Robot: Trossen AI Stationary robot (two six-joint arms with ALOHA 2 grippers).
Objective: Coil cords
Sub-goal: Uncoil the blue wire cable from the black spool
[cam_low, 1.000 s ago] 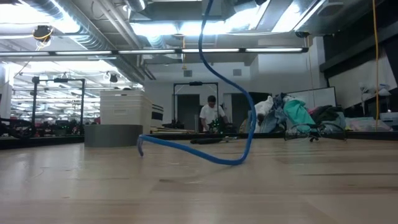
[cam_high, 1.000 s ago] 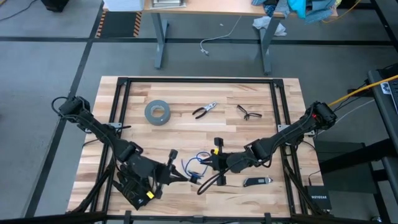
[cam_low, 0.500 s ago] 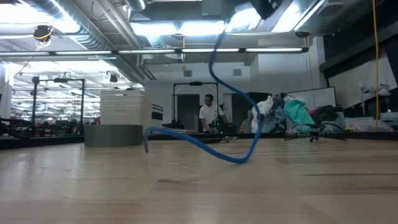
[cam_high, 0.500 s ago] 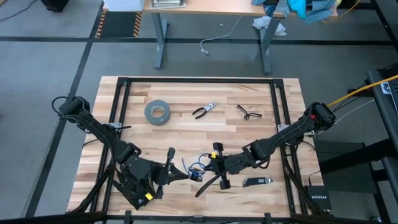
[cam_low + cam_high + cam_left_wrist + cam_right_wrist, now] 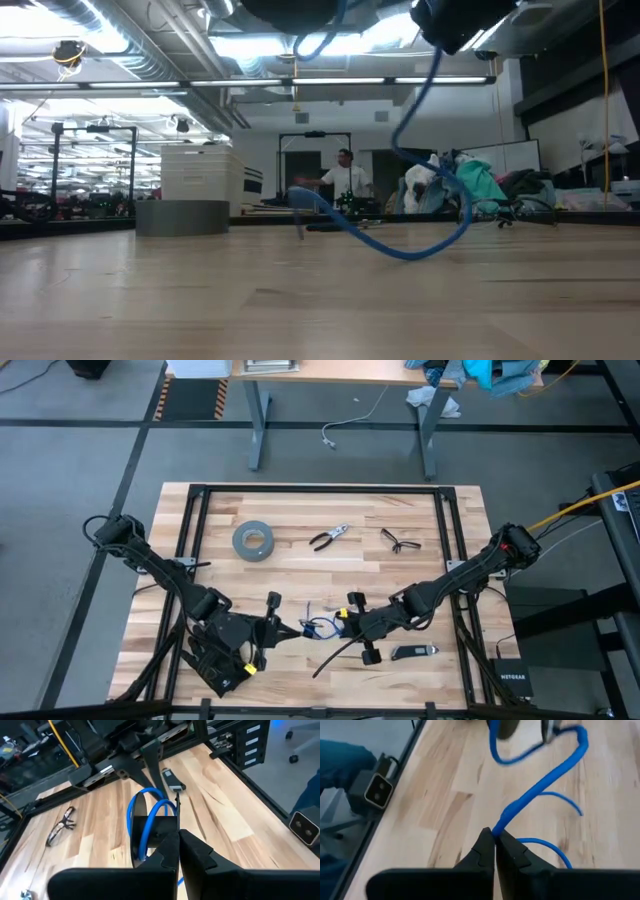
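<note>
The cords, blue, form small loops (image 5: 318, 626) held between my two grippers above the table's near middle. My left gripper (image 5: 293, 631) is shut at the loops' left side and my right gripper (image 5: 338, 625) is shut at their right side. In the low view a blue loop (image 5: 412, 250) sags from the grippers toward the tabletop, with a free end (image 5: 300, 208) sticking out to the left. My right arm's own black cable (image 5: 336, 653) trails toward the near edge. In the left wrist view the loops (image 5: 148, 815) stand just ahead of the fingertips. My left gripper is shut on the blue loops at their lower part (image 5: 142, 854), coming in nearly level from the table's left. Its own fingers hide the exact spot. The loops stand up ahead of the fingertips, clear of the table. My right gripper pinches a single blue strand (image 5: 501, 824) between its fingertips, slanting down from the table's right. The strand runs on from the tips toward the other gripper and curves into the loops; more blue cord (image 5: 547, 847) hangs slack beside the fingers.
A grey tape roll (image 5: 253, 541), pliers (image 5: 328, 538) and glasses (image 5: 400, 541) lie on the far half of the table. A folding knife (image 5: 413, 652) lies near the right arm. A black frame (image 5: 200, 495) runs along the table's edges.
Both grippers have tipped downward and turned at the wrist, coming lower in the low view, and have stayed shut. The hanging blue loop has swung toward the table's right, and its free end has risen and moved right with it.
</note>
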